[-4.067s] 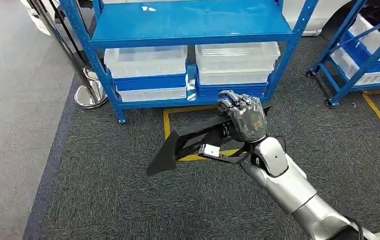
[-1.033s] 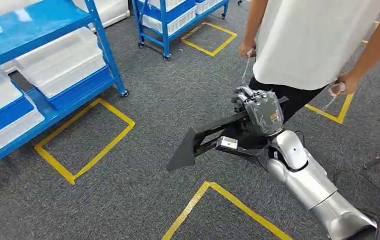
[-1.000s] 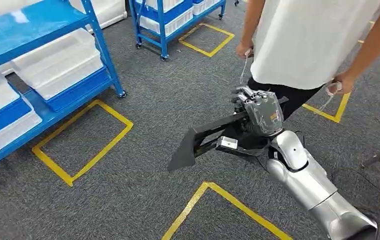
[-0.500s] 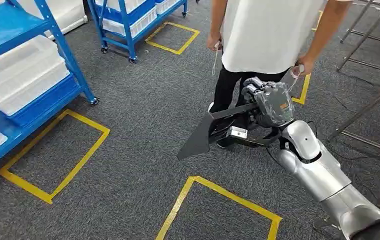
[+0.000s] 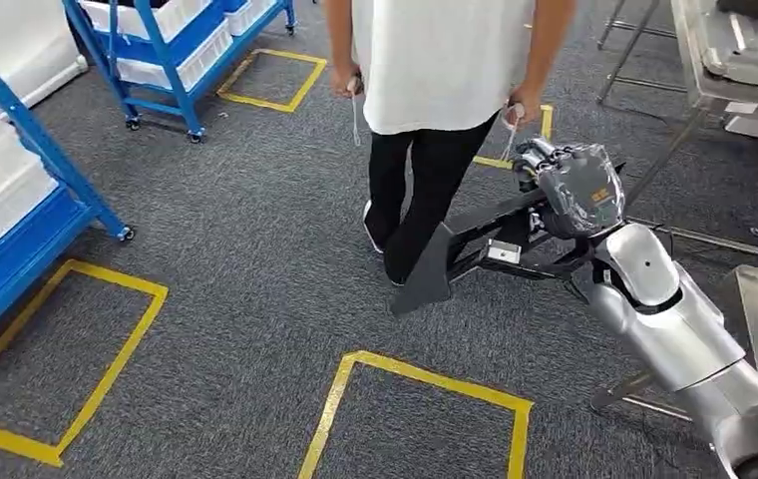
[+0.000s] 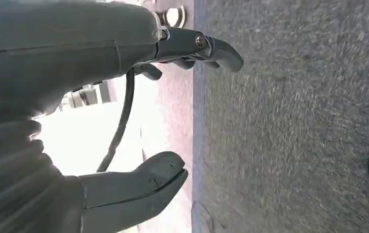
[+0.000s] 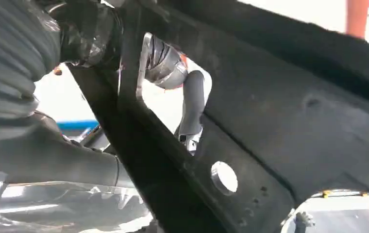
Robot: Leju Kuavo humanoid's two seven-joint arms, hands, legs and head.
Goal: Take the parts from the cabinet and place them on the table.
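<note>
One black part (image 5: 475,254), a long flat bracket, is gripped by the right hand (image 5: 574,190), fingers wrapped over its upper edge, held out above the grey carpet (image 5: 245,269). The left hand (image 6: 124,121) hangs with fingers apart, holding nothing. Four yellow taped squares mark the floor, the nearest (image 5: 415,399) just ahead. One person (image 5: 435,90) stands beyond the part. Farther off: two blue racks (image 5: 146,60) left, one metal surface (image 5: 734,60) right.

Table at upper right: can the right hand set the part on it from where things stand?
Probably not yet. The right hand grips the black part over the carpet, short of the table, with a person standing close beside it.
</note>
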